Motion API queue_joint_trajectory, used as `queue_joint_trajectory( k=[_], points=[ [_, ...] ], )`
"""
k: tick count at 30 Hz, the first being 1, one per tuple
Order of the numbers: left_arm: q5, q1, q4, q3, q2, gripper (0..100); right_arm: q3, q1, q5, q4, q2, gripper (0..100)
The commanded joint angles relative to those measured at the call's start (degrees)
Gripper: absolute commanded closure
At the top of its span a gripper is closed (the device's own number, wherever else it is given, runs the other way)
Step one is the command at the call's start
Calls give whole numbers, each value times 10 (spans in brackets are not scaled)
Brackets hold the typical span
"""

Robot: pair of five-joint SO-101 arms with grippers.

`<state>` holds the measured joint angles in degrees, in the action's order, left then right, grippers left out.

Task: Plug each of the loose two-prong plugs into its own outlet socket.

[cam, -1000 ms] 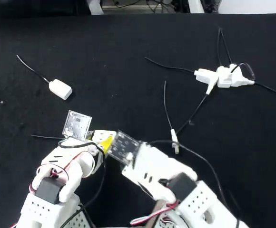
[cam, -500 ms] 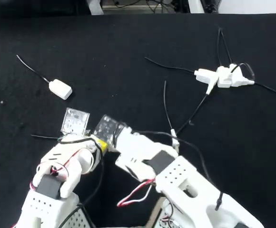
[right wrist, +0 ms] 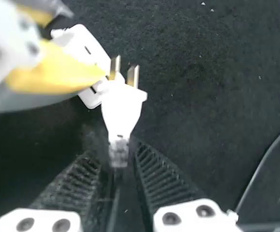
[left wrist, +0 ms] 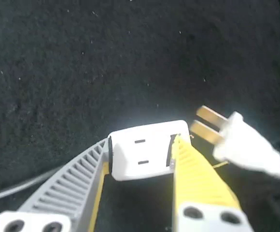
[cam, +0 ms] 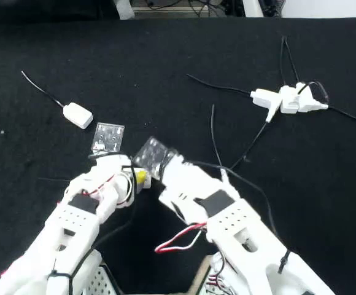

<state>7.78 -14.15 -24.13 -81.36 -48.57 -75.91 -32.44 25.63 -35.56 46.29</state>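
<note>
Where both arms meet over the black table [cam: 178,55] in the high view, a white corded block [cam: 78,115] lies well apart from them. Left wrist: left gripper [left wrist: 141,147] clamped on the outlet socket [left wrist: 140,157], with the plug [left wrist: 241,142] prongs just beside the socket, not inserted. Right wrist: right gripper [right wrist: 117,157] pinched tight on the plug's cord end.
</note>
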Motion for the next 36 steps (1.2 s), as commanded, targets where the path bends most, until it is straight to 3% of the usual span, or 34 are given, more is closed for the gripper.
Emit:
queue_joint_trajectory(
  k=[1, 10, 14, 18, 24, 36],
  points=[
    [8, 1, 31, 30, 37, 793, -9, 33, 24, 40, -4, 987],
    [8, 1, 28, 30, 37, 794, 114, 87, -7, -51, -132, 987],
    [8, 4, 27, 29, 37, 794, 167, 84, -7, -49, -225, 973],
    [8, 1, 27, 29, 37, 794, 227, 86, -4, -42, -296, 884],
    [8, 1, 26, 30, 37, 794, 278, 88, -4, 18, -382, 880],
    [8, 1, 26, 30, 37, 794, 284, 88, -3, 1, -384, 929]
  ],
)
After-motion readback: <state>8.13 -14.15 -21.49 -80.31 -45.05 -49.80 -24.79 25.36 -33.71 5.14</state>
